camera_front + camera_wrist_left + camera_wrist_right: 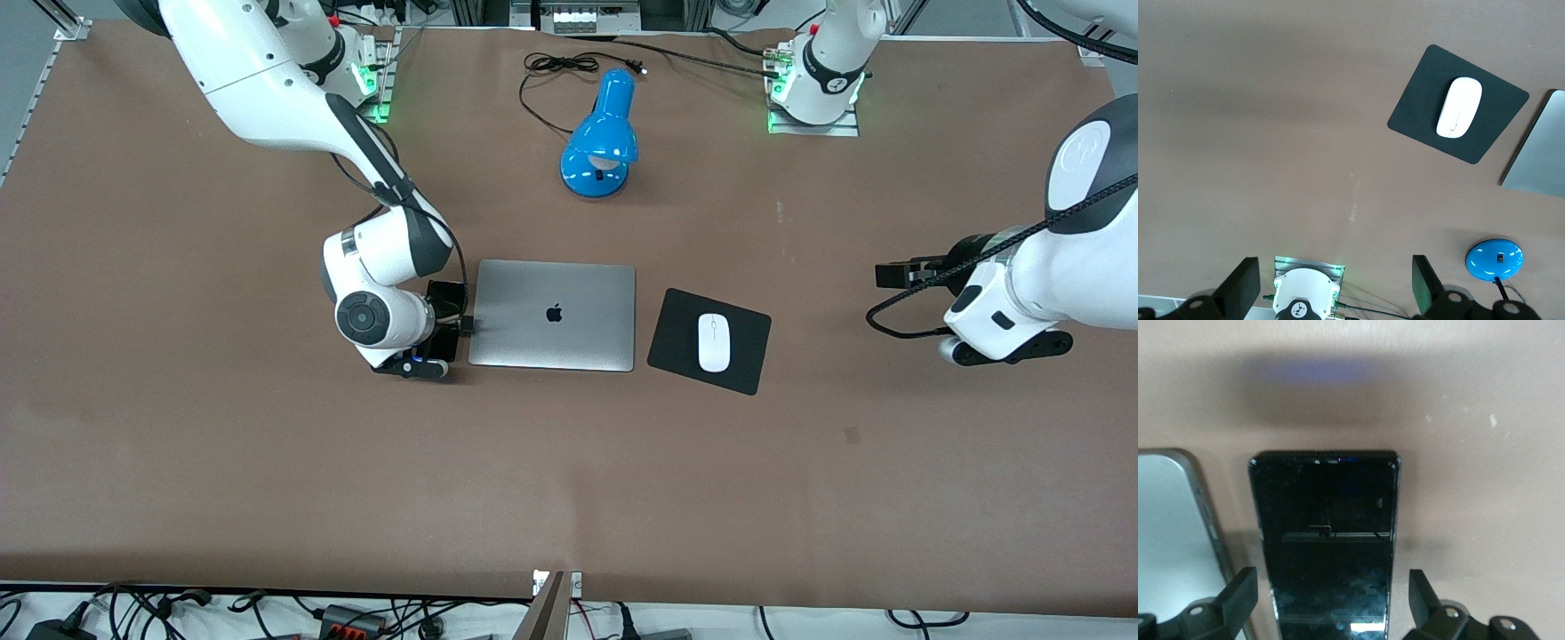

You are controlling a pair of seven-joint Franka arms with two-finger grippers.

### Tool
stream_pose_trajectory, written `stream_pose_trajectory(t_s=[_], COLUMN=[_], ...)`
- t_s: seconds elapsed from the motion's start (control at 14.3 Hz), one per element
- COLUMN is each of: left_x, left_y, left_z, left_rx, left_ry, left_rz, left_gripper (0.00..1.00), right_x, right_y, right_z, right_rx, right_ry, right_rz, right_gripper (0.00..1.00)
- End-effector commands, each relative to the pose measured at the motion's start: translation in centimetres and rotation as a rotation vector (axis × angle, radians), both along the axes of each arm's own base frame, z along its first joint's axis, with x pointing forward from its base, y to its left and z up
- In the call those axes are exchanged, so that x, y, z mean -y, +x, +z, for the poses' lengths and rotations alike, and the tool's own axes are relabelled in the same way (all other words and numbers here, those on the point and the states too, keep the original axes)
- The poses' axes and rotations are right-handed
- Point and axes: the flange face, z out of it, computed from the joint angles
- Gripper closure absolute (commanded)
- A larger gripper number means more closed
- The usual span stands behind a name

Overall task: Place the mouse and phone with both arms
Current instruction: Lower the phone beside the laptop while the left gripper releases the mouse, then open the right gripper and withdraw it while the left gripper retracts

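The phone (1326, 540) lies flat on the desk (222, 462) at centre-left of the frame, mostly hidden beneath the right hand (1331, 603), fingers spread on either side of it, beside a closed laptop (553, 315). The mouse (713, 341) sits on a black pad (676, 338). At the right edge, the left hand (1335, 283) hovers released. A blue lamp (602, 138) stands at upper centre.

white jointed arms (267, 80), black joint bands, black cables, green-lit bases, black grippers.
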Motion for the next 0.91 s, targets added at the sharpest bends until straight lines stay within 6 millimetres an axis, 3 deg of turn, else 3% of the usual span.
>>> stream_pose_trajectory(t_s=[0.0,0.21,0.28,0.42,0.56,0.77,0.84], left_x=[1.3,1.2,1.0,-0.1,-1.4,-2.0,-3.1], left_y=[-1.5,-5.7,-6.2,-4.6,-3.8,-3.7,-3.6], left_z=[1.6,-0.2,-0.6,1.2,1.6,1.8,1.7], left_rx=[0.099,0.233,0.261,0.307,0.286,0.292,0.295], left_ry=[0.024,0.051,0.050,0.035,0.043,0.040,0.028], left_rz=[-0.012,-0.004,-0.010,-0.008,0.002,-0.010,0.018], left_gripper=[0.00,0.00,0.00,0.00,0.00,0.00,0.00], right_x=[0.4,2.0,2.7,4.7,7.1,12.1,13.6], right_y=[1.0,2.5,3.2,4.3,5.6,6.9,7.2], right_z=[5.8,12.0,14.4,19.2,24.2,29.5,31.3], right_rx=[0.050,0.132,0.170,0.200,0.223,0.195,0.201], right_ry=[0.007,-0.012,-0.026,-0.042,-0.049,-0.071,-0.078], right_rz=[0.005,0.020,0.039,0.022,0.047,0.117,0.136], right_gripper=[0.00,0.00,0.00,0.00,0.00,0.00,0.00])
